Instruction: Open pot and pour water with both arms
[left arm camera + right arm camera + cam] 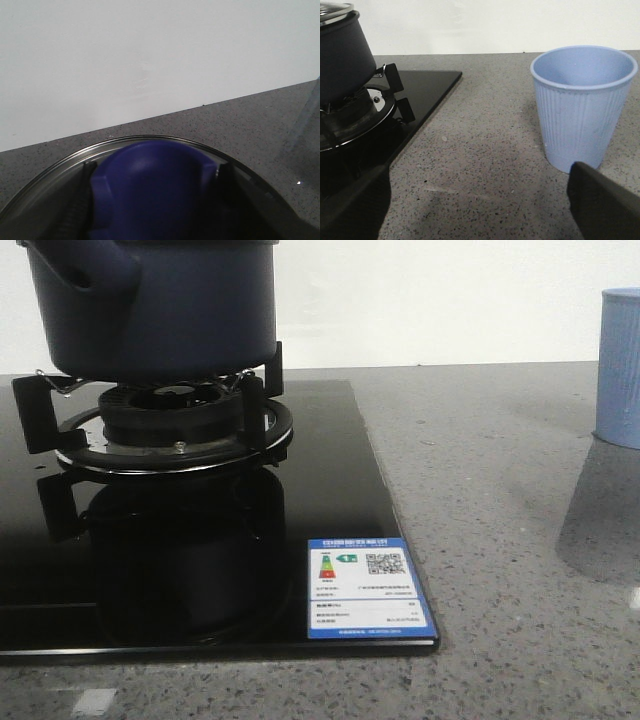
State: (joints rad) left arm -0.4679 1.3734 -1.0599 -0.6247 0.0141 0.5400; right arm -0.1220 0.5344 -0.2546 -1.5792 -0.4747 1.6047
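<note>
The dark navy pot (150,300) stands on the gas burner (175,425) at the front view's top left, its stubby side handle (90,275) pointing toward the camera's left. In the right wrist view the pot (342,55) carries its glass lid (335,11). My left gripper (152,200) is above the lid (60,170), fingers (75,210) pressed on either side of the blue lid knob (155,185). My right gripper (477,200) is open low over the countertop, its fingers (605,205) wide apart with nothing between them, beside the pale blue cup (580,110).
The black glass hob (330,490) bears a blue energy label (368,590) at its near right corner. The ribbed cup (620,370) stands upright on the grey speckled counter at the far right. A white wall runs behind.
</note>
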